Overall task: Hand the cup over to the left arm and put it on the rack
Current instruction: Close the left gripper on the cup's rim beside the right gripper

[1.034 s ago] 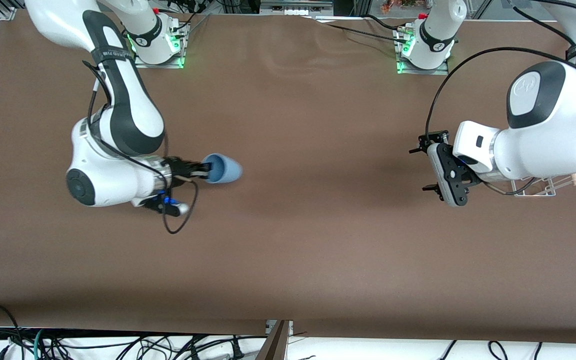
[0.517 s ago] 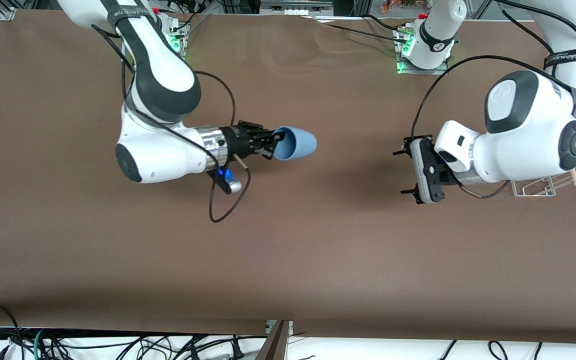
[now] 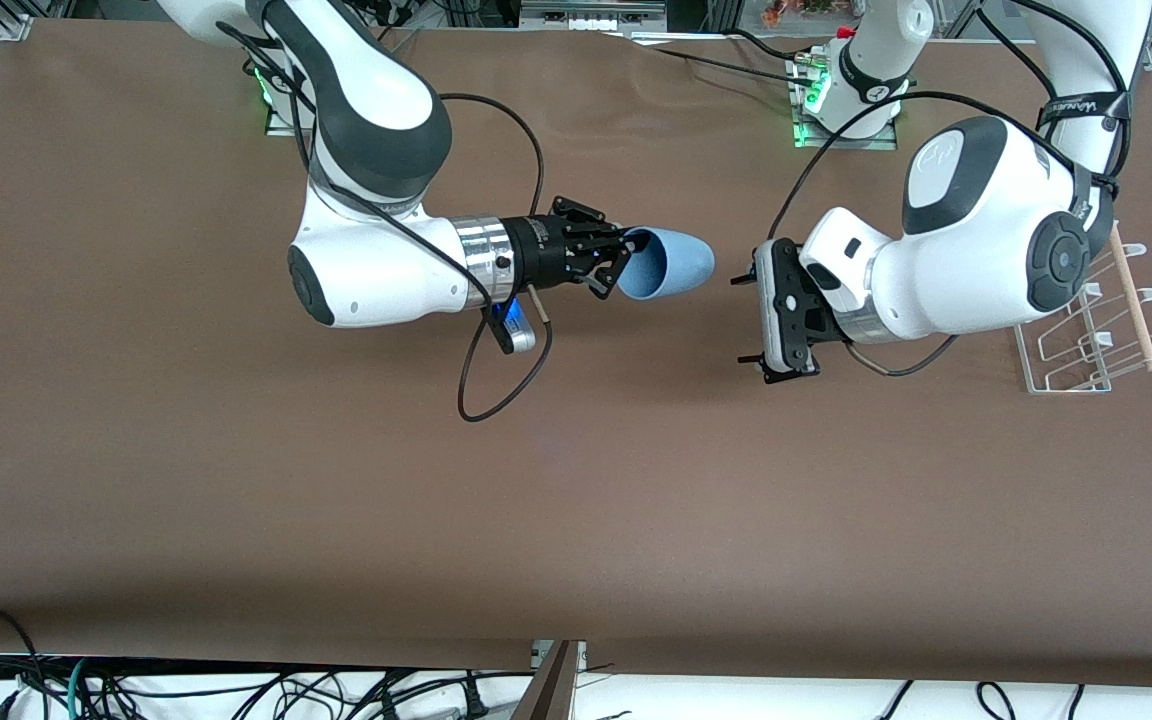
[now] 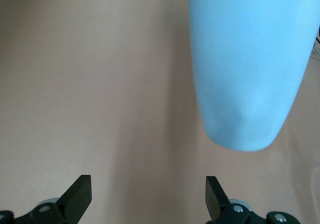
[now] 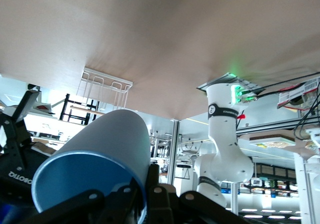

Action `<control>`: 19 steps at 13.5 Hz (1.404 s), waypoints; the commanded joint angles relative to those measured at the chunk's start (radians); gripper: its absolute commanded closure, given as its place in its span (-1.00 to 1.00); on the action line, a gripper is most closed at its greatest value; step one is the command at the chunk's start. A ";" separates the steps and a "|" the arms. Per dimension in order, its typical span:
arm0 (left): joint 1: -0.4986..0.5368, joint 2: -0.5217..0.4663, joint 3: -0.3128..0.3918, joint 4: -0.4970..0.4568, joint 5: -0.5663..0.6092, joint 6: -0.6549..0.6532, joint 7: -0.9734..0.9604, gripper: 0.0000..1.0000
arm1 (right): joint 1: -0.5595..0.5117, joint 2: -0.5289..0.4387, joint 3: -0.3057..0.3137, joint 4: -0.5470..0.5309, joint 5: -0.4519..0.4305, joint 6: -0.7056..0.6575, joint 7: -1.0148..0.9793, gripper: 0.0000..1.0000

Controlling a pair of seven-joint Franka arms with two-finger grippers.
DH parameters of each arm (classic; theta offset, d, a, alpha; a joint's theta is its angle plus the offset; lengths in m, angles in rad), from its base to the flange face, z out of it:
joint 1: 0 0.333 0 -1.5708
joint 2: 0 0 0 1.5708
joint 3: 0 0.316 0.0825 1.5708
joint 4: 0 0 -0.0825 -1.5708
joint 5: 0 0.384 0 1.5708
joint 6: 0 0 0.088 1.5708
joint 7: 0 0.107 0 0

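Note:
The light-blue cup point(image 3: 668, 264) lies on its side in the air over the middle of the table, base toward the left arm. My right gripper point(image 3: 620, 266) is shut on the cup's rim, one finger inside and one outside, as the right wrist view point(image 5: 148, 193) shows on the cup point(image 5: 95, 169). My left gripper point(image 3: 744, 320) is open and empty, a short gap from the cup's base. In the left wrist view the cup point(image 4: 246, 69) hangs off to one side ahead of the open left gripper point(image 4: 146, 194). The white wire rack point(image 3: 1086, 335) stands at the left arm's end.
The rack's wooden rod point(image 3: 1132, 300) runs along its side toward the table's end. The left arm's bulky wrist point(image 3: 976, 240) hangs beside the rack. A black cable loop point(image 3: 496, 390) hangs under the right wrist. The rack also shows in the right wrist view point(image 5: 105, 89).
The right arm has carried the cup toward the left arm's end of the table. The left gripper has moved toward the cup, uncovering the rack.

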 commanded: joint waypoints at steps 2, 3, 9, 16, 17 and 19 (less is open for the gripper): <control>0.012 -0.084 -0.015 -0.069 -0.024 0.011 0.019 -1.00 | 0.022 0.024 0.008 0.035 0.020 0.056 0.034 1.00; 0.012 -0.107 -0.017 -0.086 -0.024 0.011 0.016 -1.00 | 0.024 0.024 0.008 0.035 0.020 0.058 0.034 1.00; 0.002 -0.240 -0.052 -0.187 -0.024 0.013 -0.048 -1.00 | 0.030 0.024 0.008 0.035 0.020 0.067 0.031 1.00; -0.011 -0.218 -0.106 -0.285 -0.021 0.273 -0.115 -1.00 | 0.028 0.026 0.006 0.046 0.020 0.070 0.030 1.00; -0.011 -0.201 -0.107 -0.281 -0.023 0.287 -0.118 -1.00 | 0.028 0.026 0.006 0.046 0.020 0.067 0.030 1.00; -0.026 -0.193 -0.112 -0.281 -0.023 0.312 -0.125 -0.97 | 0.028 0.026 0.006 0.046 0.020 0.067 0.030 1.00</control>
